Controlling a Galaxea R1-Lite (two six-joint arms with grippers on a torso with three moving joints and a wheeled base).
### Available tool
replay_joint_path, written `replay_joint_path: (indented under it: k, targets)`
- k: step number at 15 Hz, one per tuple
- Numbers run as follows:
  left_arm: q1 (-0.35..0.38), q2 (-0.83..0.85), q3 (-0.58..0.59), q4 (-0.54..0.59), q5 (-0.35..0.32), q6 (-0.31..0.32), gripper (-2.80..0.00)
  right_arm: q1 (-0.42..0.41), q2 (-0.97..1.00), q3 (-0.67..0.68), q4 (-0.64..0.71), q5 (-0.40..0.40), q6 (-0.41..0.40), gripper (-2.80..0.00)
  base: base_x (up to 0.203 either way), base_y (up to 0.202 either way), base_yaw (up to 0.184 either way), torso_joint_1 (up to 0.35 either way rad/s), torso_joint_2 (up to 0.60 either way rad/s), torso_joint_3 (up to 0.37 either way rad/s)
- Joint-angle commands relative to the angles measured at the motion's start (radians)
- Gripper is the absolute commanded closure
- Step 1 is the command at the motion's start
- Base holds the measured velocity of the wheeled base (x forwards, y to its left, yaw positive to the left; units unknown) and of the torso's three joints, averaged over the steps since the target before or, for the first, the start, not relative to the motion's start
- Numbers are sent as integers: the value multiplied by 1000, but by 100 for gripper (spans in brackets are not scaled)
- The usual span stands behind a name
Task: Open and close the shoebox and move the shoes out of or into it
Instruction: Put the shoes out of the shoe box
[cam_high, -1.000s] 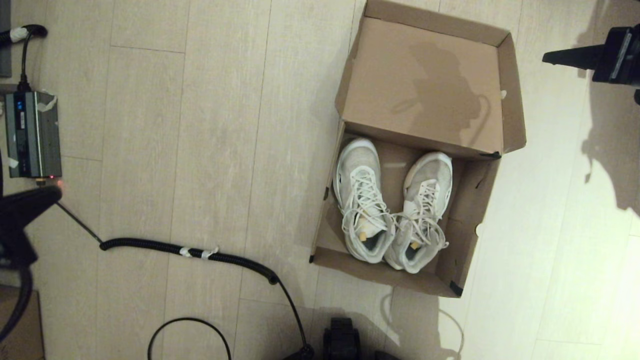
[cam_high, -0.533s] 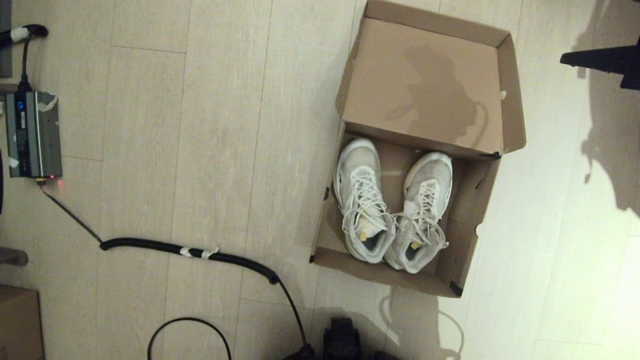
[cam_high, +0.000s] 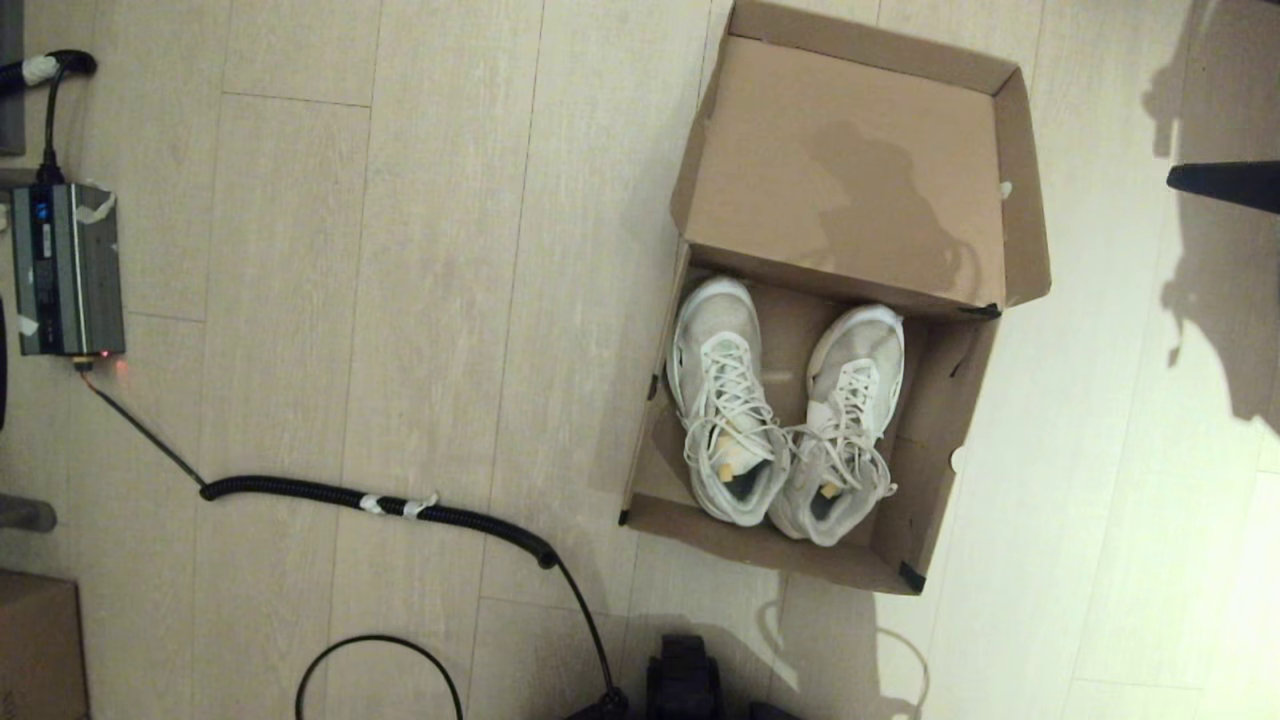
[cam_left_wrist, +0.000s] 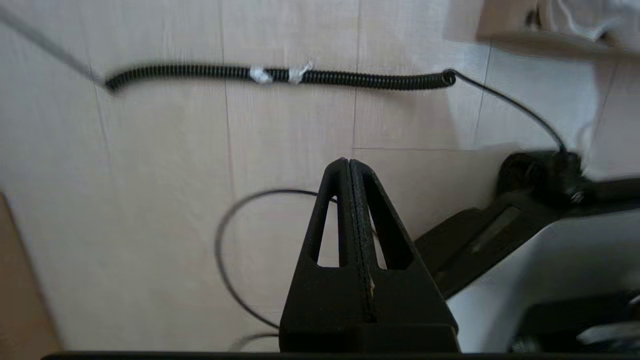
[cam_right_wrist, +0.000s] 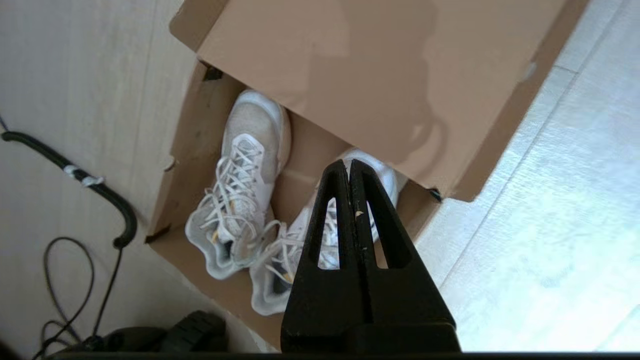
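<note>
Below the right gripper (cam_right_wrist: 349, 167), its fingers pressed together and empty, the shoes (cam_right_wrist: 260, 210) lie side by side inside the open shoebox (cam_right_wrist: 350, 75). Likely light and soft; the heel collar looks best to pinch. The left gripper (cam_left_wrist: 348, 167), also pressed together, is well apart.

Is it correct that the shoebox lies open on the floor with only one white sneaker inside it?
Not quite: the shoebox lies open on the floor, but two white sneakers stand side by side inside it, as the head view shows.

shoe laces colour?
White, on both shoes in the shoebox; clearest in the head view.
</note>
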Motion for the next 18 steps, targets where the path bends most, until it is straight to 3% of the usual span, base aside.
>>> replay_joint_path:
  k: [1, 4, 8, 9, 13, 15, 18]
  targets:
    - [3, -72, 0, 42, 7, -71, 0, 1, -42, 18, -6, -2, -4, 0, 0, 0, 0, 0, 0, 0]
    - [3, -71, 6, 25, 11, -89, 0, 47, -88, 42, -22, -2, -5, 0, 0, 0, 0, 0, 0, 0]
    - [3, -71, 7, 23, 11, -91, 0, 200, -65, 15, -33, -14, 22, 0, 0, 0, 0, 0, 0, 0]
    - [3, -71, 7, 23, 11, -91, 0, 242, -23, -1, -53, -53, 41, 0, 0, 0, 0, 0, 0, 0]
    - [3, -71, 7, 23, 11, -91, 0, 357, 227, -164, -128, -409, 104, 0, 0, 0, 0, 0, 0, 0]
    - [3, -71, 7, 23, 11, -91, 0, 380, 301, -183, -72, -591, 108, 0, 0, 0, 0, 0, 0, 0]
    - [3, -71, 7, 23, 11, -91, 0, 484, 282, -95, 17, -638, 189, 0, 0, 0, 0, 0, 0, 0]
